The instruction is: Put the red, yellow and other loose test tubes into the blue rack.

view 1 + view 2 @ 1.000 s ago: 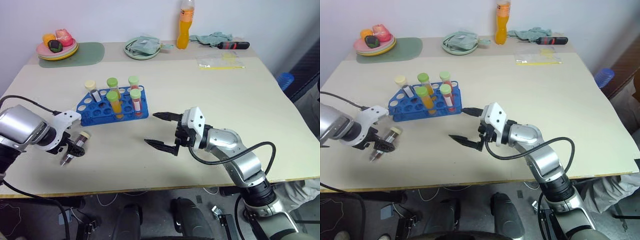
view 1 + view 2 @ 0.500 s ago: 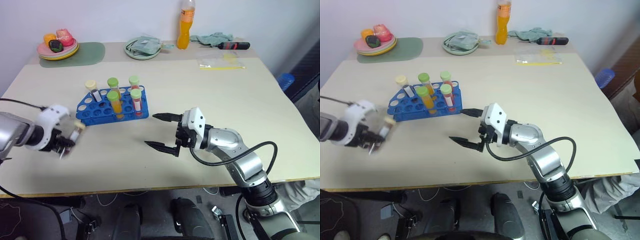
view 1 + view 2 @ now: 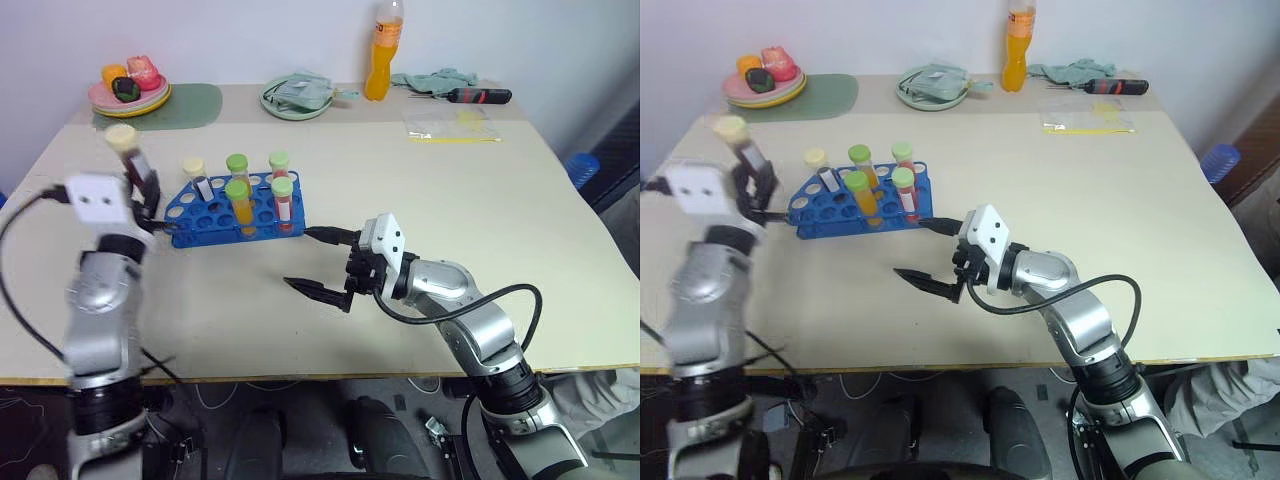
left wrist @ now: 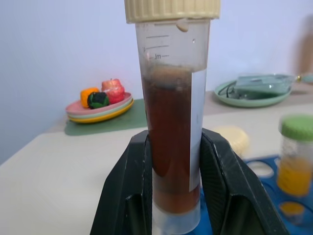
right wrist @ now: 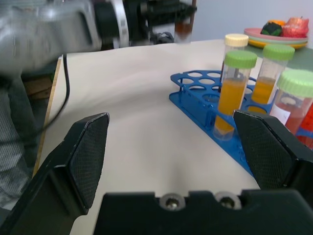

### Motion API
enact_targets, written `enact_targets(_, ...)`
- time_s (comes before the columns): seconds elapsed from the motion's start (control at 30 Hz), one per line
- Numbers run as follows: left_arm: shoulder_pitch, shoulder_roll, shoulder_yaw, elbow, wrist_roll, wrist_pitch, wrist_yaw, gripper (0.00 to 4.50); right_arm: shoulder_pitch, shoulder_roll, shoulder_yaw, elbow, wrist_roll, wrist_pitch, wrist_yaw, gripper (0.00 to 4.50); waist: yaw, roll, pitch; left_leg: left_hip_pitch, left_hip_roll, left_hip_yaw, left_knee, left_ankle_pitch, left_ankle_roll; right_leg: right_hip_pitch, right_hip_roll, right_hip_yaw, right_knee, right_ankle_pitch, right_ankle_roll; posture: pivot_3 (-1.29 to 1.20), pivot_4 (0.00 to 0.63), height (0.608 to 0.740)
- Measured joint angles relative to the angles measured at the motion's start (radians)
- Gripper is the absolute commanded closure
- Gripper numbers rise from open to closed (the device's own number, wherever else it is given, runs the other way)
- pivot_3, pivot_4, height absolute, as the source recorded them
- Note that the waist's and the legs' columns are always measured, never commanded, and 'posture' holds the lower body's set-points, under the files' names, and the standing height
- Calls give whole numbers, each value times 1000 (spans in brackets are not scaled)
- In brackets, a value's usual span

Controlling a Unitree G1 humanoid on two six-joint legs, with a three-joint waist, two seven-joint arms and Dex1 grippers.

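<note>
Left gripper [image 4: 171, 196] now raised at frame left, clamped on dark tube [image 4: 172, 127], cap up, lifted off table since a sec ago. Blue rack [image 3: 195, 225] just right, upper-centre; insertion likely next. Right gripper [image 3: 318, 265] centre, fingers apart, empty.

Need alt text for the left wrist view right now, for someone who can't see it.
The left end effector is shut on an upright dark tube with a cream cap, gripped low on its body. Behind lie the table, a plate of fruit on a green mat, and at the edge the blue rack with a green-capped yellow tube.
</note>
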Motion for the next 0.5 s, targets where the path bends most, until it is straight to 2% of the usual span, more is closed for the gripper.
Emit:
enact_targets(0.2, -2, -63, -62, 94, 43, -159, 34, 3727, 0, -3, 0, 9, -3, -1, 0, 0, -1, 0, 0, 0, 0, 0, 0, 0, 0, 0, 0, 0, 0, 0, 0, 0, 150, 740)
enact_targets(0.33, -4, -78, -73, 171, 33, -172, 10, 3727, 0, -3, 0, 9, -4, -1, -8, 0, -3, 0, 0, 0, 0, 0, 0, 0, 0, 0, 1, 0, 0, 0, 0, 0, 150, 740)
enact_targets(0.5, -4, -79, -82, 184, 17, -166, -3, 3727, 1, -3, 0, 9, -4, -1, -20, 0, -2, 0, 0, 0, 0, 0, 0, 0, 0, 0, 1, 0, 0, 0, 0, 0, 150, 740)
